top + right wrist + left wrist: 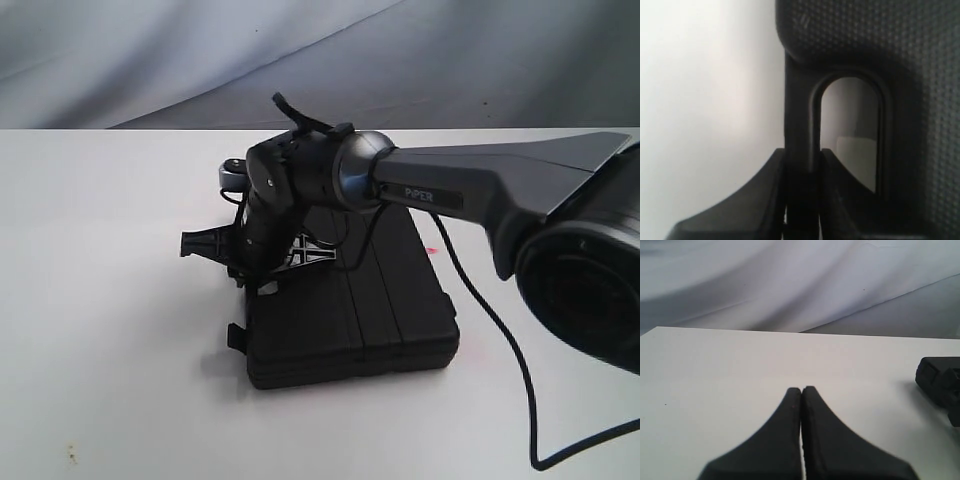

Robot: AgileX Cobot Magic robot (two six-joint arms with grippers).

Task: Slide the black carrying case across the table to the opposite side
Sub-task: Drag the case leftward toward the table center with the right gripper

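The right gripper is closed to a narrow gap. Its two black fingers pinch the thin moulded bar of the loop handle from either side, and the white showing through the handle's arched opening is tabletop. The handle belongs to the black, pebble-textured plastic carrying case, which lies flat. The large plain white table spreads out around the case on every side, with its widest bare stretch beyond the case's handle edge. The dark grey right arm reaches over the case's lid from the side opposite the handle. Its thin black cable trails over the table near that same side of the case. The left gripper is pressed fully together on nothing, well above bare table and apart from the case. A dark shape sits at the edge of its view, and I cannot tell whether it is the case or the other arm. As I judge it, the hold is on one slim bar at one edge, so a drag may swing the case round the pinch instead of moving it straight. The bar may also slip through the pads if the case's base grips the table. Any upward pull would tip the handle edge up rather than slide the case, and the trailing cable could catch on a corner of the case.
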